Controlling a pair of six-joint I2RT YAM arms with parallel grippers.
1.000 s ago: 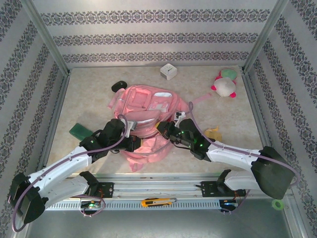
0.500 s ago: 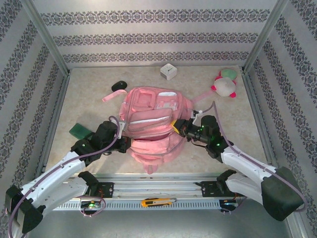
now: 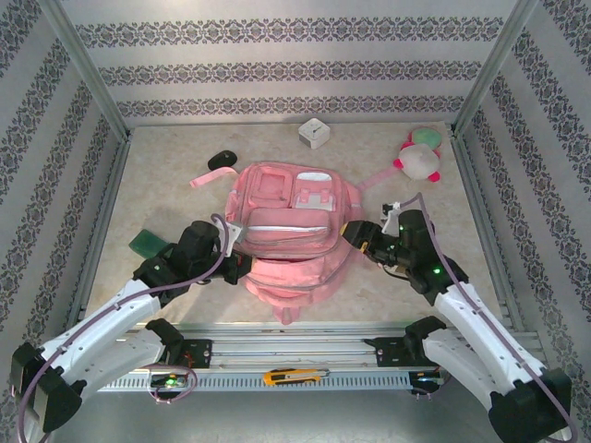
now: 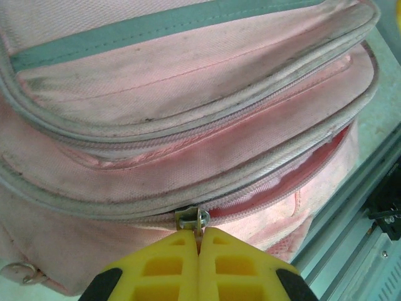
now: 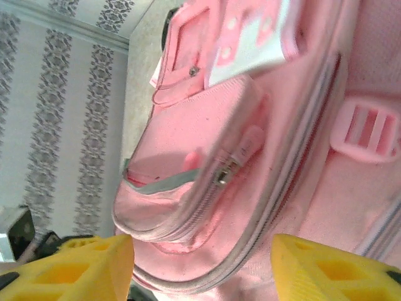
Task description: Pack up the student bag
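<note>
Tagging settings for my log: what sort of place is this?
Probably a lab test cell: wallpapered panels in a metal frame enclose a table where two bolted arms work on a pink bag.

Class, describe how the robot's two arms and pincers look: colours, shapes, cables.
The left arm and right arm have white shells, black joints and looping purple cables. The left pincer and right pincer have blocky yellow fingers, ribbed with hollows.

I count one big pink bag (image 3: pixel 288 220), one soft toy (image 3: pixel 420 159), one little white box (image 3: pixel 314 134), one small black thing (image 3: pixel 220 161), one green thing (image 3: pixel 143 243), one yellow knife (image 3: pixel 291 377) and two robot arms: left arm (image 3: pixel 111 323), right arm (image 3: pixel 480 318).
</note>
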